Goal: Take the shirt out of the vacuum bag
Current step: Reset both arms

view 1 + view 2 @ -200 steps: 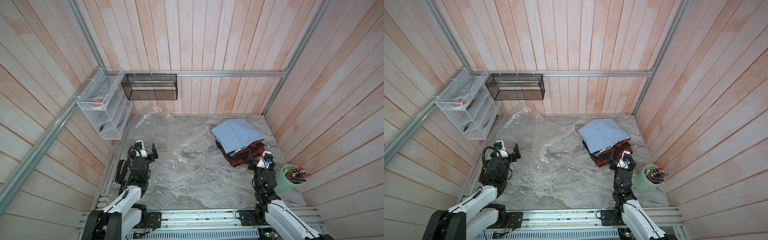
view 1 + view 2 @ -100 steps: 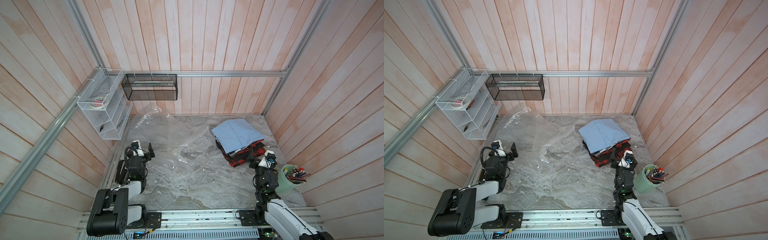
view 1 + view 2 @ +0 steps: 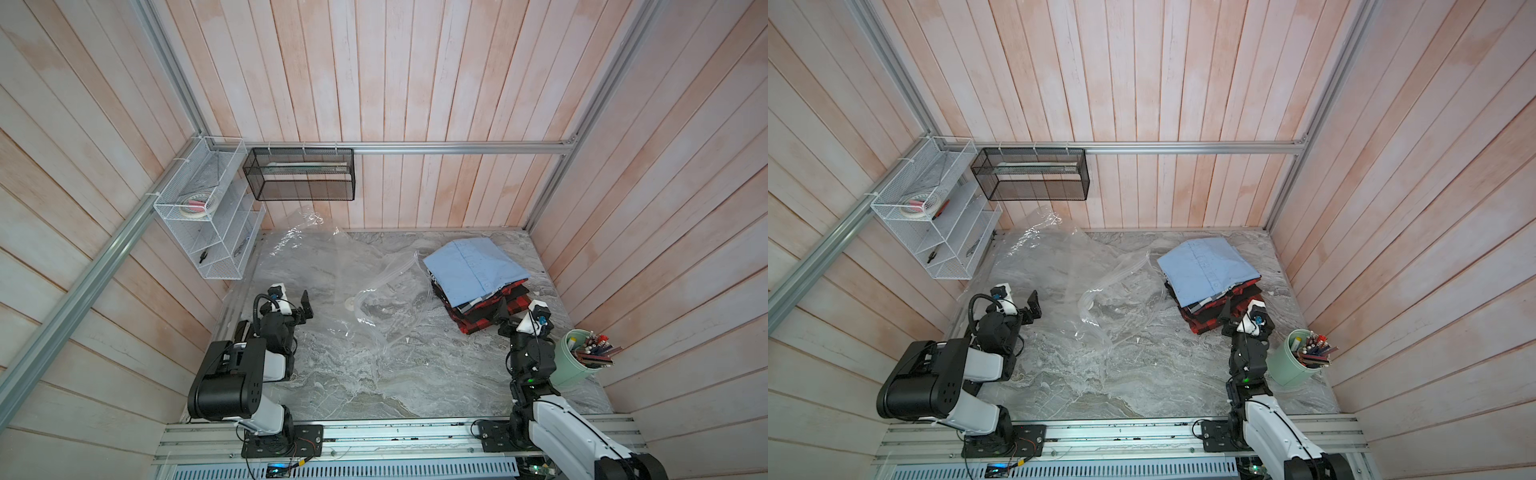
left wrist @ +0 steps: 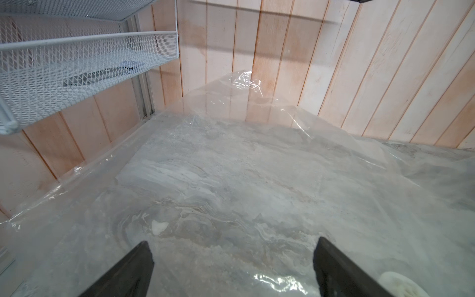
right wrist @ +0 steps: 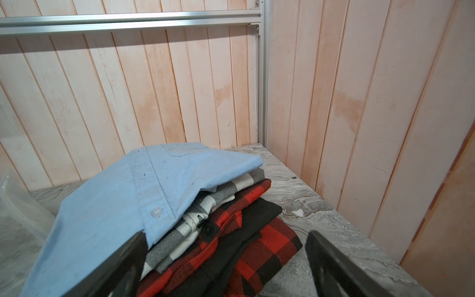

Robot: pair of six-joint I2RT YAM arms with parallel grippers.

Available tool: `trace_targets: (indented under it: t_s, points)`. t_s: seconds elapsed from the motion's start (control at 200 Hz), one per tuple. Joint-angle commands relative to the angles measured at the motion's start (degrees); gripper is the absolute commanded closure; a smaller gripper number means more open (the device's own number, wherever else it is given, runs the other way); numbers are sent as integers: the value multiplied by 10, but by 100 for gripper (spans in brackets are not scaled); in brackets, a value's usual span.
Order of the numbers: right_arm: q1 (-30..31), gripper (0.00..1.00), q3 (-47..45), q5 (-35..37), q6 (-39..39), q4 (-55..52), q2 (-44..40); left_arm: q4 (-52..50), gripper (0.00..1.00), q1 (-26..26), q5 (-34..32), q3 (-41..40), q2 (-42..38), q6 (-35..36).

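The vacuum bag (image 3: pixel 332 274) (image 3: pixel 1059 270) is clear crinkled plastic spread over the marble table from the back left corner to the middle; nothing shows inside it. Its round white valve (image 3: pixel 350 303) (image 4: pixel 401 286) lies near the middle. A folded light blue shirt (image 3: pixel 473 266) (image 3: pixel 1208 266) (image 5: pixel 115 205) tops a stack of plaid shirts (image 5: pixel 257 246) at the right, outside the bag. My left gripper (image 3: pixel 302 310) (image 3: pixel 1030 309) (image 4: pixel 234 270) hovers open over the bag's near left part. Just as open, my right gripper (image 3: pixel 504 320) (image 3: pixel 1227 319) (image 5: pixel 226 267) sits at the stack's near corner.
A white wire rack (image 3: pixel 208 224) hangs on the left wall and a black mesh basket (image 3: pixel 301 178) on the back wall. A green cup of pens (image 3: pixel 582 357) stands right beside the right arm. Wooden walls close in on three sides.
The left arm has folded back, its elbow rising toward the camera, while its gripper stays near the same spot. The right gripper has stayed almost in place.
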Motion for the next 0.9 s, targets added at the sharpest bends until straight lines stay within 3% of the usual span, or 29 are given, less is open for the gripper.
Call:
trace_targets:
  t_s: [0.0,0.3,0.645,0.745,0.895]
  points:
    - [-10,2,-8,-5,9,27,22,26,0,4,32,16,8,11]
    - [-52,2,7,-47,-9,69,96,21,0,4,38,18,6,13]
    - [-53,2,51,-42,-36,326,394,26,0,4,40,15,4,14]
    - [-51,2,35,-44,-49,450,467,35,0,4,36,9,5,12]
    - [-52,2,89,-96,-62,310,443,40,0,4,29,6,5,10]
